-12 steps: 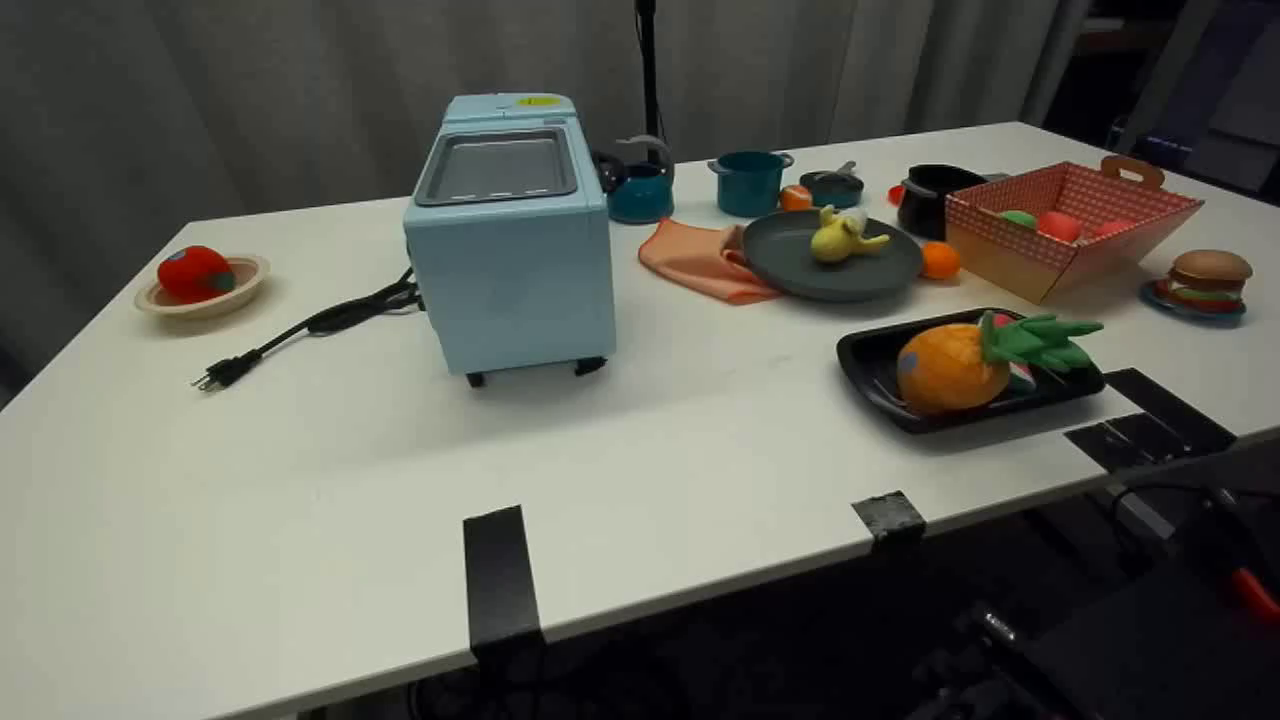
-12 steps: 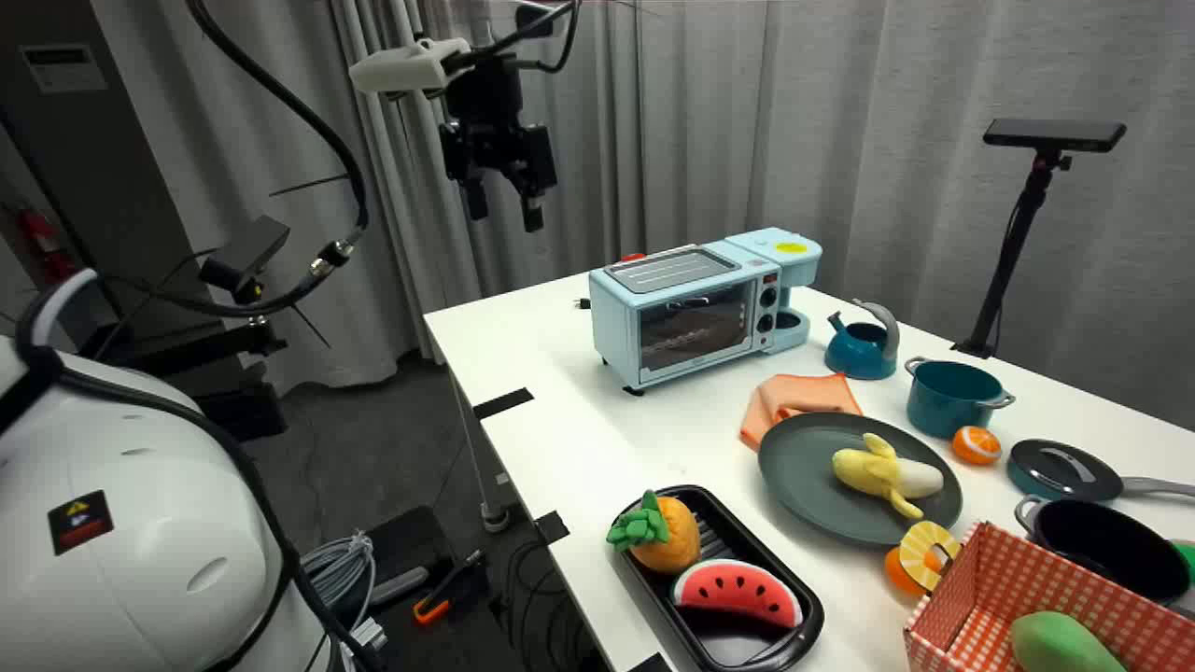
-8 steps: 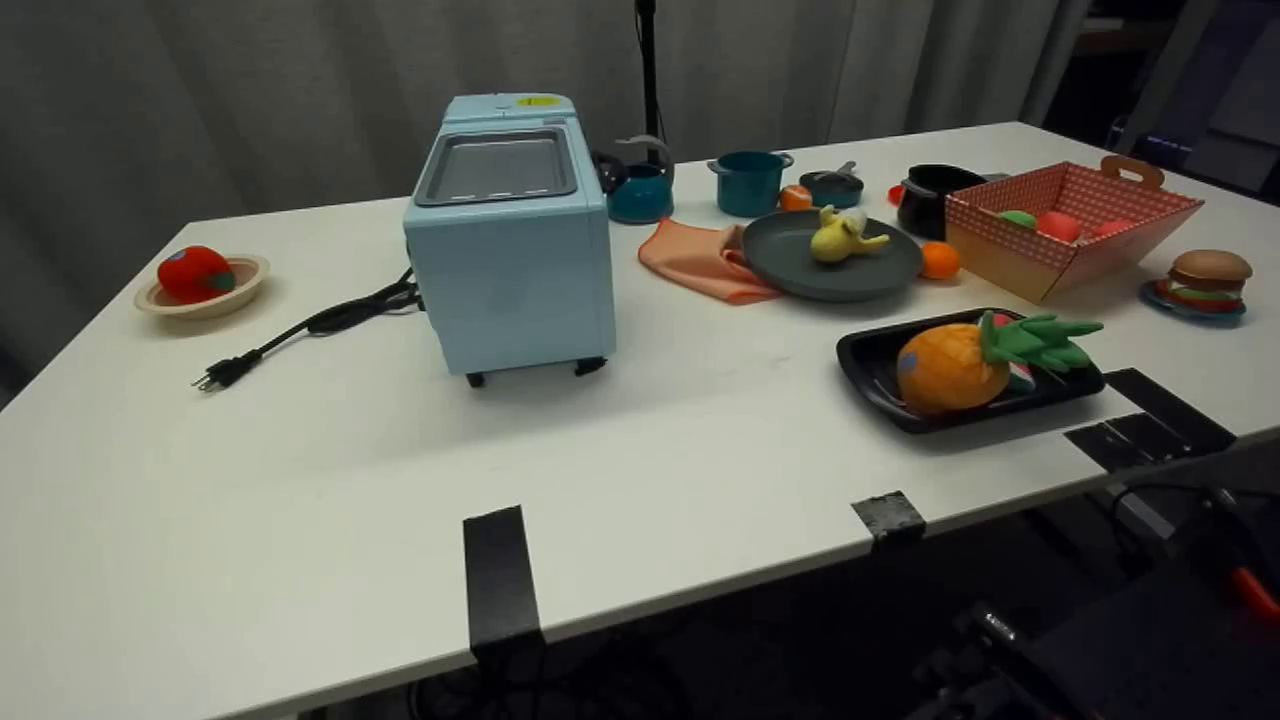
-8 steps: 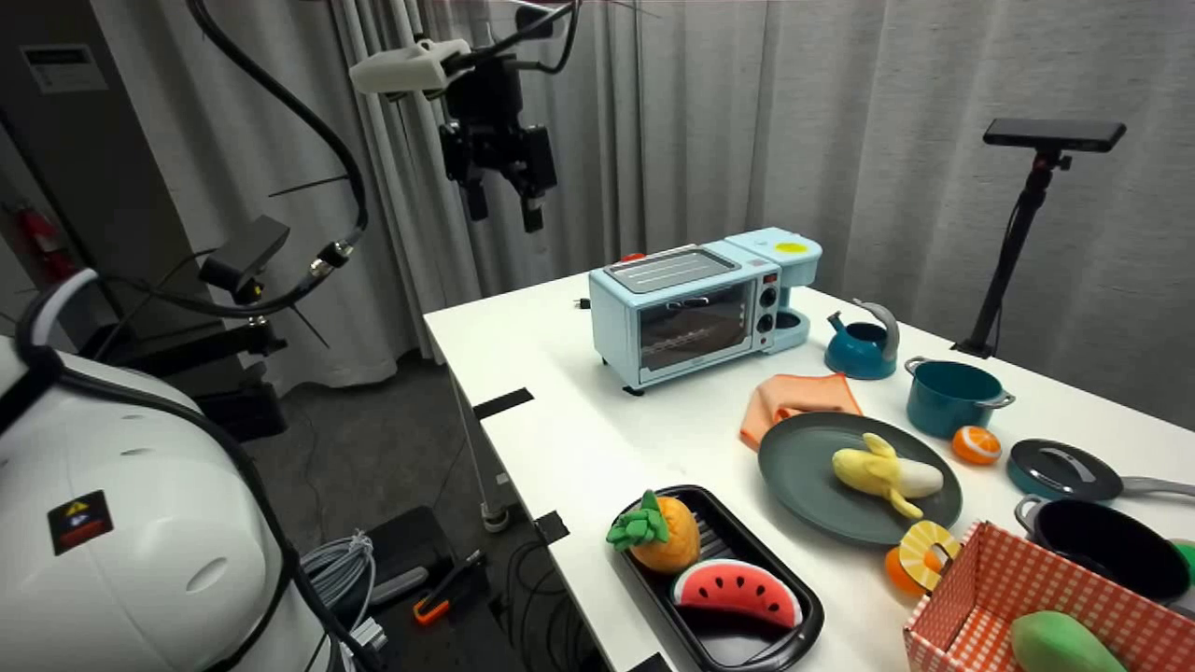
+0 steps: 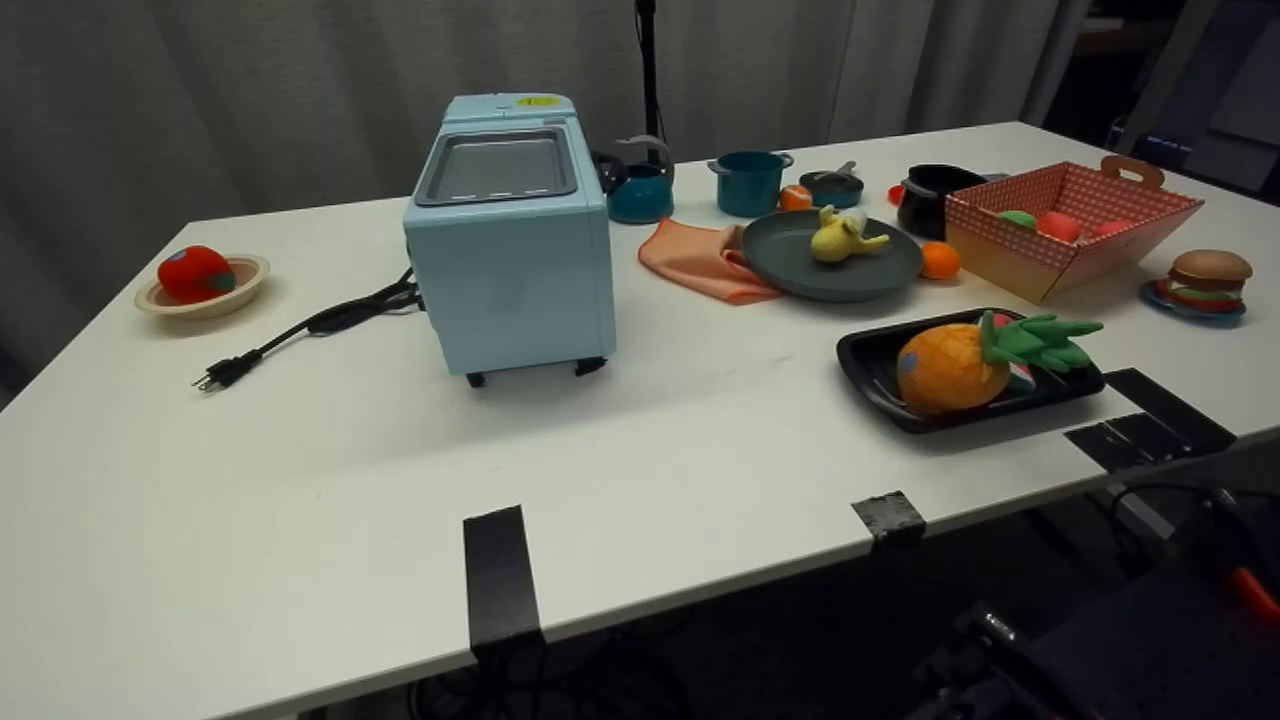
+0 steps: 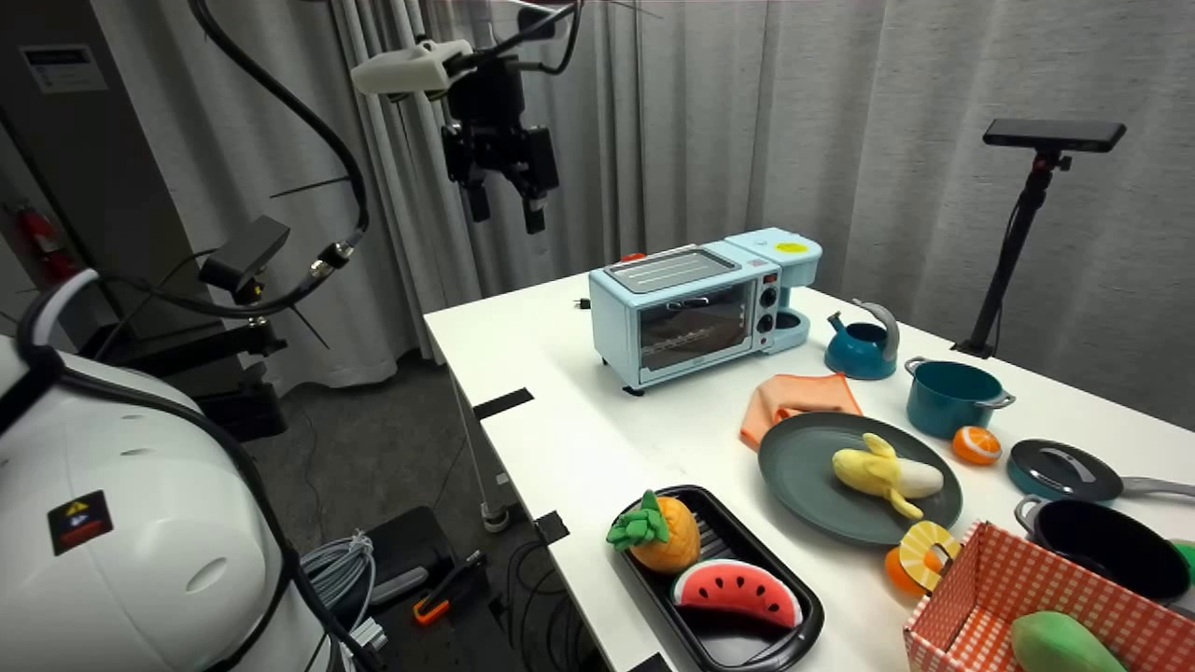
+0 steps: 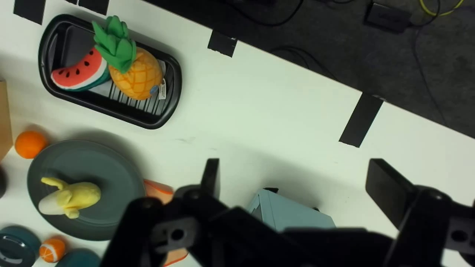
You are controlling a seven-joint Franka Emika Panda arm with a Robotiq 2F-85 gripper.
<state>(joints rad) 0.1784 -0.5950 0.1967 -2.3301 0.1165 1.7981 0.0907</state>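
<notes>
Oven [image 6: 698, 313] stands on the table [image 6: 597, 457]. Left to right in an exterior view, I record my gripper [image 6: 507, 215] aloft, jaws parted, holding nothing, its exact height hard to judge; next the oven, apart from it; then a cloth [image 6: 801, 397] at the rim of a plate [image 6: 803, 481] bearing a banana [image 6: 882, 473].

1. Toaster oven [image 6: 695, 313], middle of an exterior view: pale blue, a yellow patch on top.
2. Gripper [image 7: 293, 176], lower half of the wrist view: black.
3. Tray [image 7: 177, 83], upper left of that view: black.
4. Pineapple [image 7: 137, 78], same corner: orange with crossed lines, green leaves.
5. Watermelon slice [image 7: 83, 72], same corner: red with black seeds, white band, dark green rind.
6. Plate [image 7: 117, 172], lower left of the wrist view: dark grey-green; banana [image 7: 74, 200]: yellow and white.
7. Basket [image 6: 1130, 618], lower right of an exterior view: red-and-white checks.
8. Kettle [image 6: 854, 357] and pot [image 6: 948, 408], right of an exterior view: teal, grey handles.
9. Table [image 7: 259, 96]: white, with black tape [image 7: 361, 120].
</notes>
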